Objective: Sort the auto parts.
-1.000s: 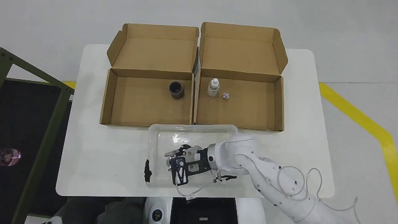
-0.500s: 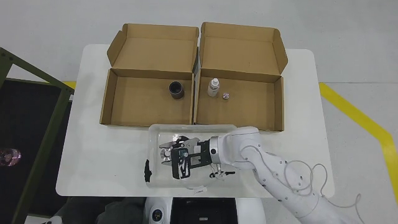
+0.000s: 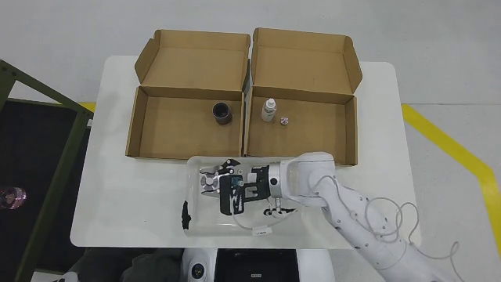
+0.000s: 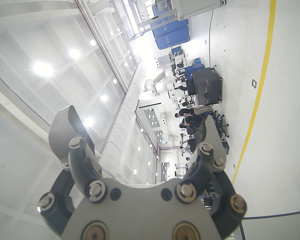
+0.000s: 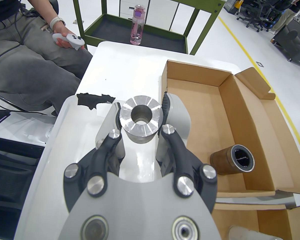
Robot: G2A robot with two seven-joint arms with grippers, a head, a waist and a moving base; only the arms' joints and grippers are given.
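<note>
Overhead camera down on table (image 3: 117, 164); right wrist close above tray (image 5: 72, 131), shared; left wrist ceilingward.

A: Entry one, steel collar (image 5: 140, 128): flanks covered by the pads of the right hand (image 5: 141, 112); no contact with the clear tray (image 3: 196, 174).
B: Pale piece (image 3: 285, 120), right box (image 3: 329, 129), beside the white bottle (image 3: 268, 110)?
A: Too small to identify.
B: Tray?
A: Right half hidden under the arm. Black scrap (image 3: 185, 215) at near left corner: shape unreadable.
</note>
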